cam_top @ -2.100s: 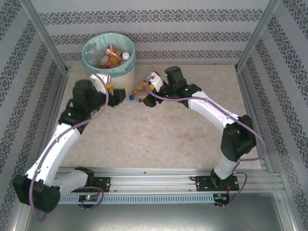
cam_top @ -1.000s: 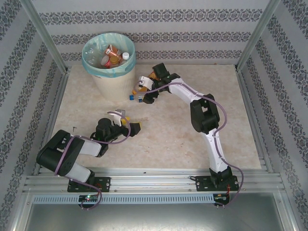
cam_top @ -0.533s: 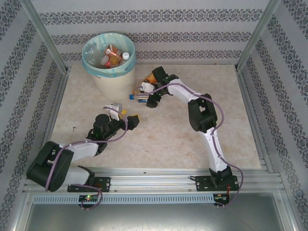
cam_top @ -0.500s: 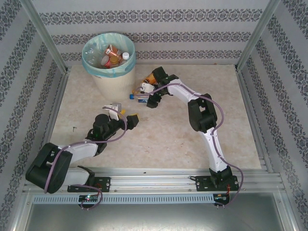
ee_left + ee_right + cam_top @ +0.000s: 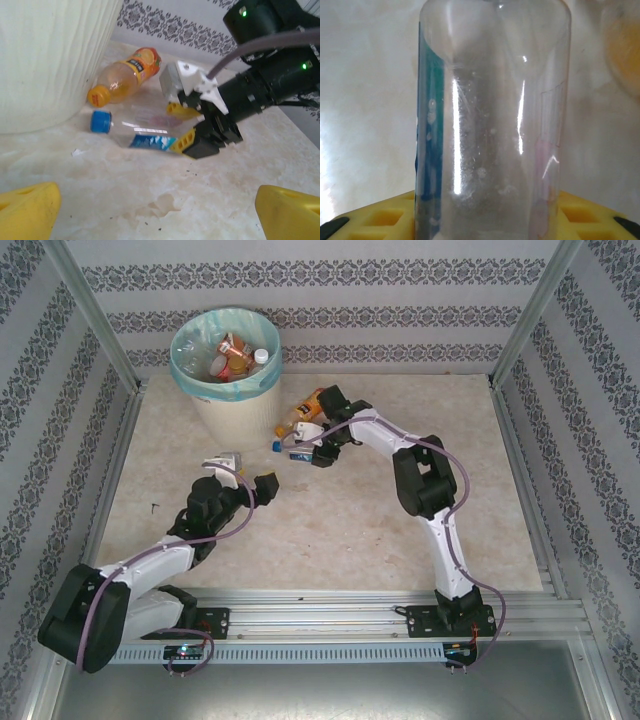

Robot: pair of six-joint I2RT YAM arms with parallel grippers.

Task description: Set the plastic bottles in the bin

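Observation:
A clear bottle with a blue cap and blue label [image 5: 288, 447] [image 5: 145, 131] [image 5: 495, 125] lies on the table beside the bin [image 5: 232, 412] [image 5: 45, 60]. My right gripper [image 5: 308, 445] [image 5: 180, 125] [image 5: 490, 220] is shut on its body, one yellow pad [image 5: 385, 217] on each side. An orange bottle [image 5: 303, 408] [image 5: 125, 77] lies just behind it, against the bin's foot. Several bottles [image 5: 232, 355] lie inside the bin. My left gripper [image 5: 245, 475] [image 5: 160, 220] stands open, well above the table, facing these bottles from the near left.
The cream bin lined with a teal bag stands at the back left corner. Patterned walls and metal posts [image 5: 95, 325] enclose the table. A brown stain [image 5: 160, 207] marks the tabletop in front of my left gripper.
My right gripper has closed its fingers onto the clear blue-labelled bottle. My left arm has drawn back from the bin and now points at the bottles from lower left.

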